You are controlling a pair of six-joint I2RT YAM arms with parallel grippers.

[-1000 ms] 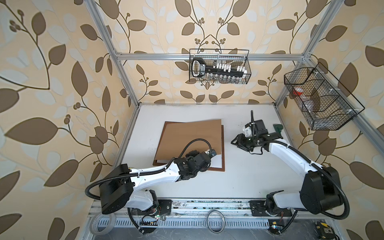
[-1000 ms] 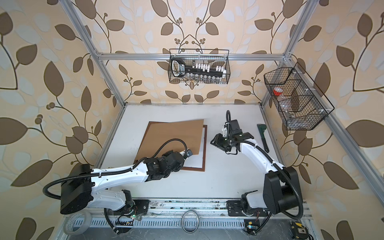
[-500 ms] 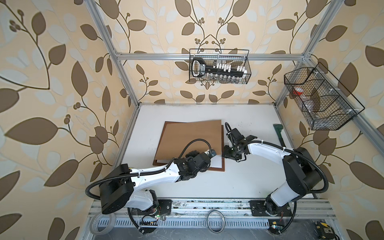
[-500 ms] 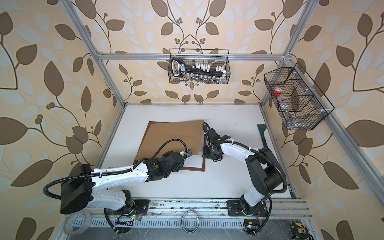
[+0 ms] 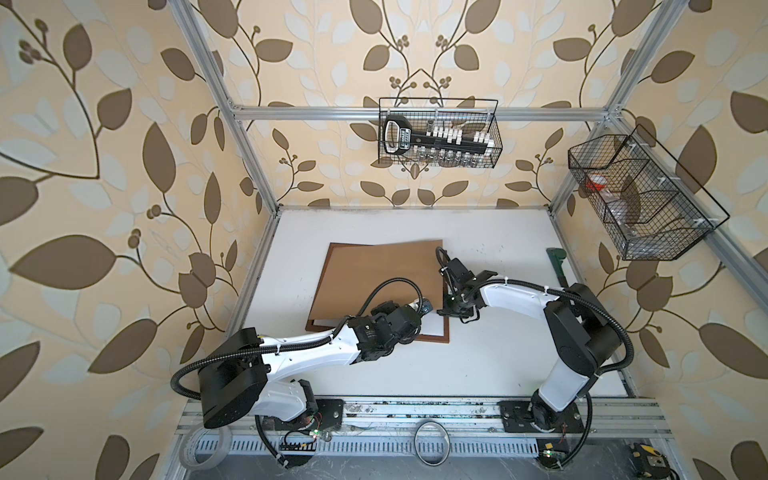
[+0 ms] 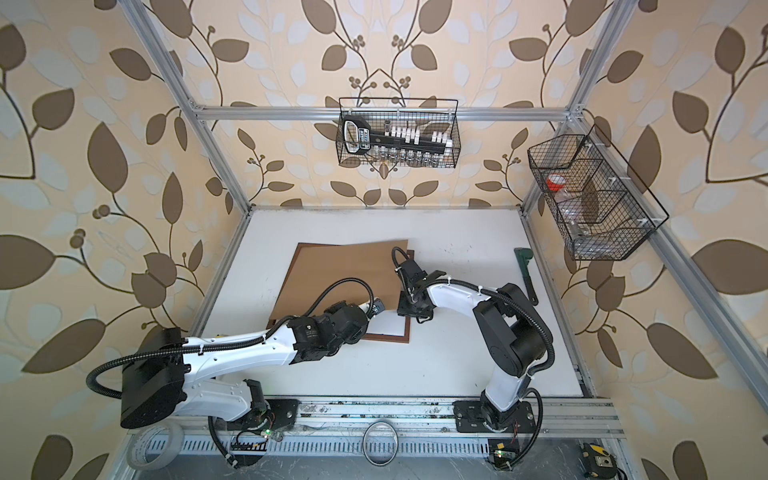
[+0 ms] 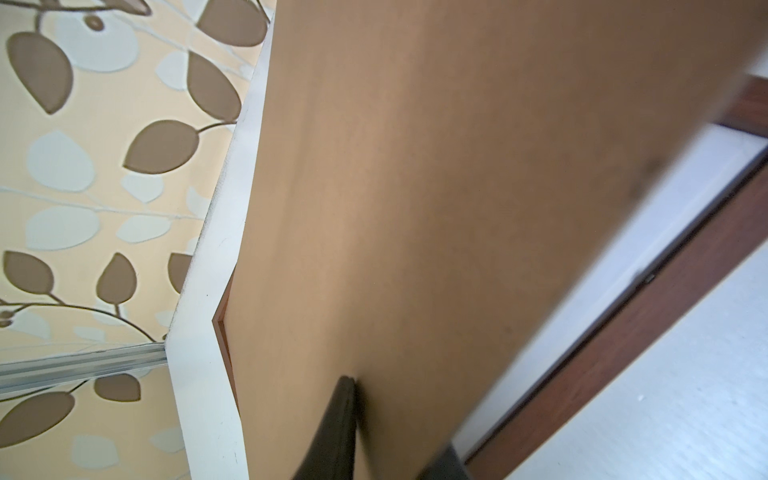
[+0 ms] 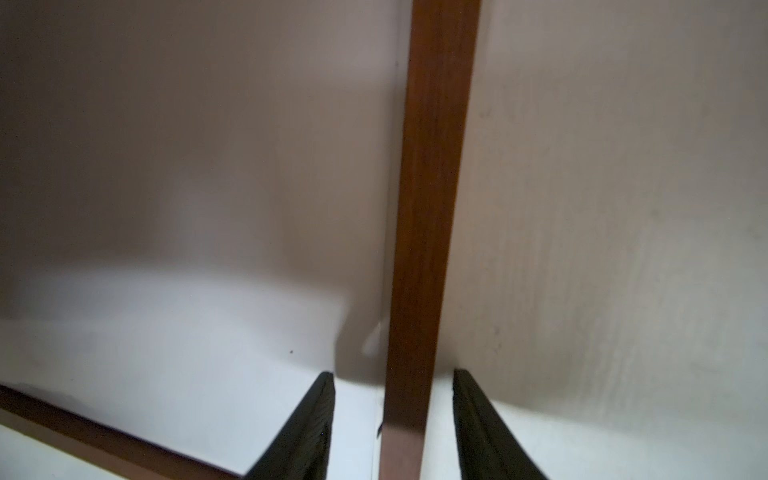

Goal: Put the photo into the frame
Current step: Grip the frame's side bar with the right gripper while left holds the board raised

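The frame (image 5: 432, 338) (image 6: 390, 338), with a thin reddish-brown border, lies flat on the white table in both top views. A plain brown backing board (image 5: 382, 274) (image 6: 345, 274) (image 7: 415, 187) lies askew over it. My left gripper (image 5: 426, 307) (image 6: 378, 307) (image 7: 374, 415) is shut on the board's near edge. A white sheet (image 5: 432, 326) (image 8: 187, 353) shows inside the frame below the board. The photo is hidden. My right gripper (image 5: 451, 309) (image 6: 405, 309) (image 8: 392, 372) stands open astride the frame's right border (image 8: 428, 208), with a gap on each side.
A green-handled tool (image 5: 557, 266) (image 6: 524, 270) lies along the table's right edge. Two wire baskets (image 5: 438, 133) (image 5: 640, 195) hang on the back and right walls. A tape roll (image 6: 153, 444) and a ring (image 5: 430, 442) sit by the front rail.
My right arm has swung left from open table to the frame's right border, and its jaws have narrowed a little. The left gripper has kept its hold on the board.
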